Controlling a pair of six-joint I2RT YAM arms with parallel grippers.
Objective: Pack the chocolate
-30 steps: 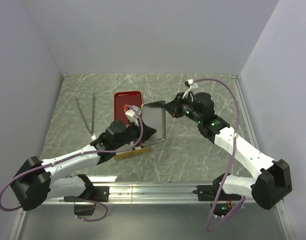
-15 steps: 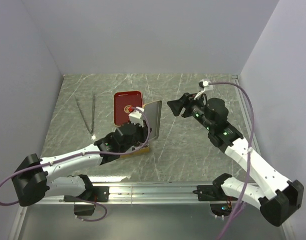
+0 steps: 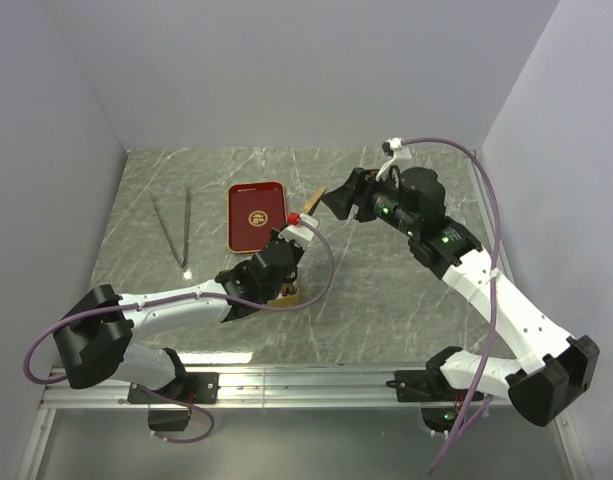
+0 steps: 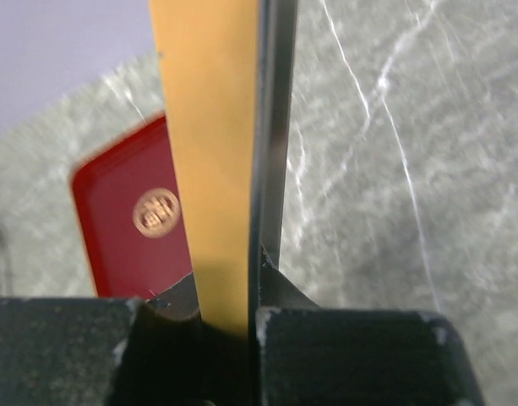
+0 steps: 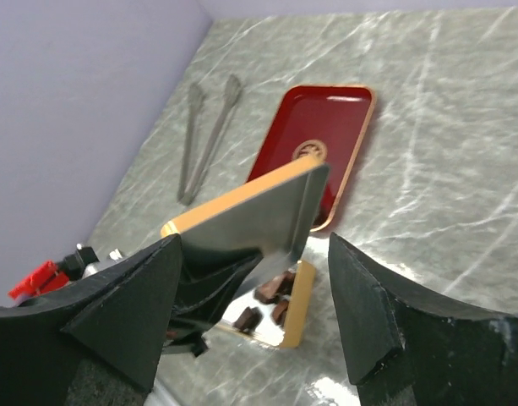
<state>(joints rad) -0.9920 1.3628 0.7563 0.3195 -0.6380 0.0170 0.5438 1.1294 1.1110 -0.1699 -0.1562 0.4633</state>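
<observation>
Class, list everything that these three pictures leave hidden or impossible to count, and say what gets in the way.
1. The chocolate cannot be counted: in the right wrist view the lid covers most of the tin.
2. Top view: the left arm hides the tin's inside.
3. Left wrist view: the lid fills the middle, cutting off the red tray; no chocolate visible.

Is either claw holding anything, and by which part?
The left gripper pinches the gold tin lid by one edge. The right gripper is open and holds nothing.
</observation>
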